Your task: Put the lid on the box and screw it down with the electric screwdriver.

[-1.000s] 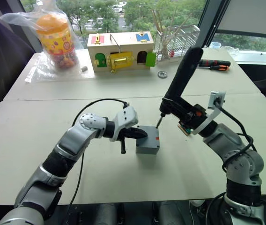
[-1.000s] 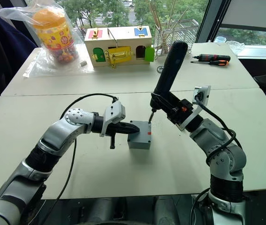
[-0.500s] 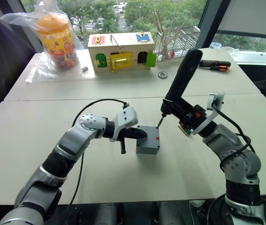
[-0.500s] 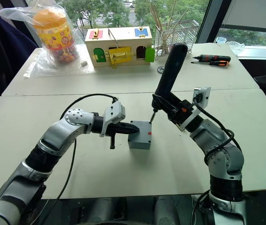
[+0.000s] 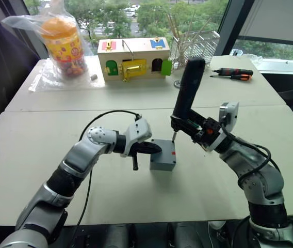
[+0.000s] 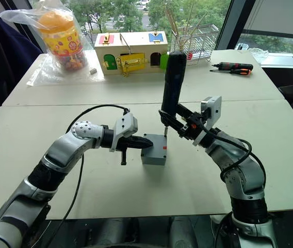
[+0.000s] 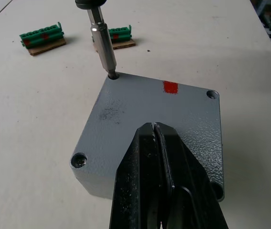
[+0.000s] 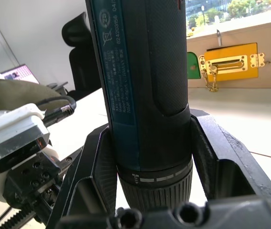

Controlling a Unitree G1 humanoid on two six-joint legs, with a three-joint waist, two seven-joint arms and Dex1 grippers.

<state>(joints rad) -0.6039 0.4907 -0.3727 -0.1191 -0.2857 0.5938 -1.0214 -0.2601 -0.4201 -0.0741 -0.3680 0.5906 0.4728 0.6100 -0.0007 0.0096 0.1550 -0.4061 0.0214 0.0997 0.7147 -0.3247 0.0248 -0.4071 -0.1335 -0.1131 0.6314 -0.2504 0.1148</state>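
Driver now upright, bit seated in far corner screw hole of lid.
Right gripper [image 8: 154, 191] is clamped around the screwdriver [image 5: 186, 90], which has swung from a right-leaning tilt to nearly vertical, so its bit [image 7: 103, 45] lines up for driving. Left gripper [image 7: 160, 157], fingers pressed together and holding nothing, rests on the lid [image 7: 150, 124], bracing it. Lid sits on the box [image 5: 162, 161] at table centre, contents hidden. Bagged jar [image 5: 62, 39] and wooden box [image 5: 132, 57] stand at the far left.
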